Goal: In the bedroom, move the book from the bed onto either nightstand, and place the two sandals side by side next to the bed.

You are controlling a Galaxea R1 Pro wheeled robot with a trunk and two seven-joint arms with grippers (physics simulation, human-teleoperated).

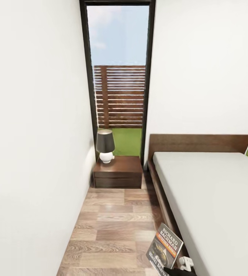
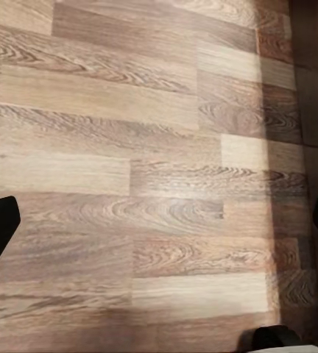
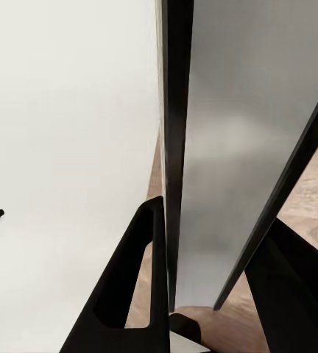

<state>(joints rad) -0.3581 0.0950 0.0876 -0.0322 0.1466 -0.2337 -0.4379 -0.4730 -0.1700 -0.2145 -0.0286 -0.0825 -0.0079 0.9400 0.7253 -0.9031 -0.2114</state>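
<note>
Between the right claw's [image 3: 170, 279] closed fingers, the book [image 1: 165, 246] stands clamped upright beside the bed [image 1: 216, 191].

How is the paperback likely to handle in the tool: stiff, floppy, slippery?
The book looks thick, seen edge-on in the right tool, so it is probably fairly stiff. Its cover appears glossy, so it may slip if pinched loosely.

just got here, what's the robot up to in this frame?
It is in the aisle between the white wall and the bed, facing the nightstand with the lamp by the window. The book is held upright, off the bed, low in the head view; the right gripper is shut on it. The left gripper is open over bare floor. Book not yet on the nightstand.
</note>
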